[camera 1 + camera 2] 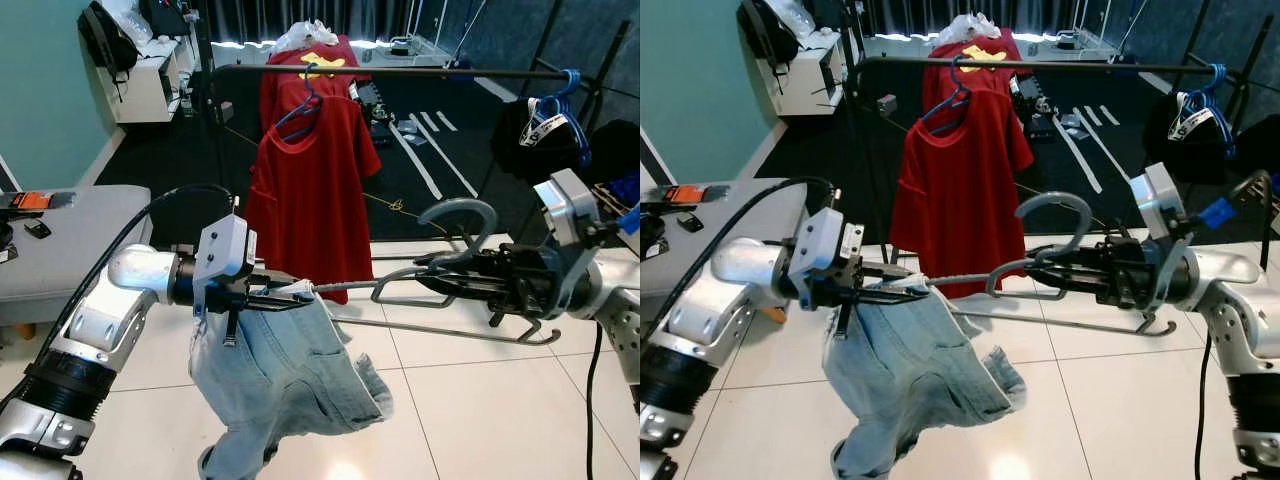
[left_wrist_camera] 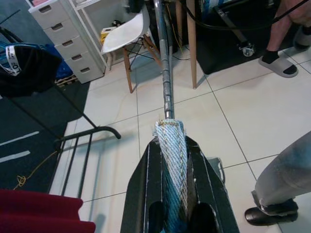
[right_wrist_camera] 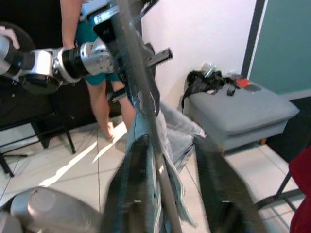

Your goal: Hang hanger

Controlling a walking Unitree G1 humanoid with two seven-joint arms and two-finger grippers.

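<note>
Two claws, one hanger, one jeans.

1. Both arms are silver, with rounded metal shells and black ribbed joint sections.
2. A boxy pale-grey wrist block with small dark screws sits behind each hand.
3. The left hand and right hand each carry two long black fingers.
4. A thick black cable loops over the left arm.
</note>
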